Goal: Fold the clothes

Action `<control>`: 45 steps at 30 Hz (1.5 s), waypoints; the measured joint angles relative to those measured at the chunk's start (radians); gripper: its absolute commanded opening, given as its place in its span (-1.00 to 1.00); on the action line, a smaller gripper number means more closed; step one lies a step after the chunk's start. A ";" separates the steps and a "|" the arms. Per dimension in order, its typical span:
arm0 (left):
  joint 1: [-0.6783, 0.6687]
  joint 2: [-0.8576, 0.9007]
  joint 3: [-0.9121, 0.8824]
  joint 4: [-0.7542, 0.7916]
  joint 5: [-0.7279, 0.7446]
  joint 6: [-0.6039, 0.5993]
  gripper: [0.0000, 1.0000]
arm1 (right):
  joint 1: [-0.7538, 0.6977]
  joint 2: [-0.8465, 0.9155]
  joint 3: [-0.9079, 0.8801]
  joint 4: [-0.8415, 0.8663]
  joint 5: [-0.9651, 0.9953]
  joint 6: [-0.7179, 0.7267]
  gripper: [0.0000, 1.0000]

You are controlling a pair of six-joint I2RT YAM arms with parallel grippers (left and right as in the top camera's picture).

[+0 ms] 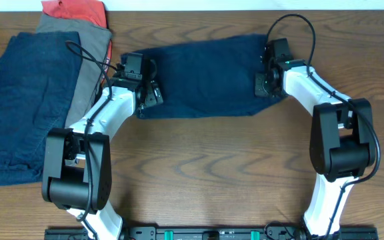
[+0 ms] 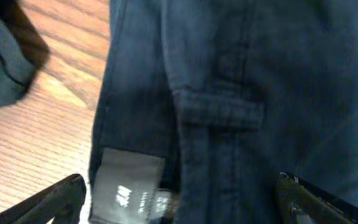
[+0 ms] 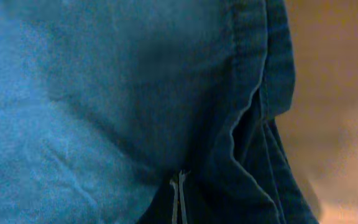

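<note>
Dark navy shorts (image 1: 205, 77) lie spread flat across the middle of the wooden table. My left gripper (image 1: 151, 93) hovers over their left edge, open. In the left wrist view its fingers (image 2: 55, 199) straddle the waistband, a grey label (image 2: 128, 186) and a belt loop (image 2: 219, 112), with the left gripper (image 2: 179, 208) holding nothing. My right gripper (image 1: 267, 83) is at the shorts' right edge. In the right wrist view the right gripper (image 3: 178, 193) is shut on nothing over the shorts (image 3: 104, 93) beside a stitched hem (image 3: 253, 93).
At the table's left a pile holds another navy piece (image 1: 25, 107), a grey one (image 1: 79, 60) and a red-orange one (image 1: 75, 10) at the back edge. Bare wood (image 1: 212, 173) stretches in front of the shorts between both arm bases.
</note>
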State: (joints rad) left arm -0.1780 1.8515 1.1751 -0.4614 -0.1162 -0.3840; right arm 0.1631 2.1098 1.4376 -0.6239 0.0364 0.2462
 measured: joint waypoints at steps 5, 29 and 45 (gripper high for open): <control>0.000 0.000 0.033 -0.063 0.037 0.045 0.96 | -0.062 -0.007 0.004 -0.087 -0.012 0.042 -0.98; 0.058 -0.002 0.286 -0.251 0.317 0.313 0.96 | -0.180 -0.241 -0.024 -0.036 -0.237 -0.114 -0.24; 0.213 0.142 0.286 -0.161 0.507 0.493 0.99 | -0.176 -0.114 -0.024 0.071 -0.246 -0.122 -0.28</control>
State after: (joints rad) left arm 0.0353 1.9930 1.4616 -0.6228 0.3912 0.1093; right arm -0.0128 1.9957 1.4136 -0.5529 -0.2096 0.1246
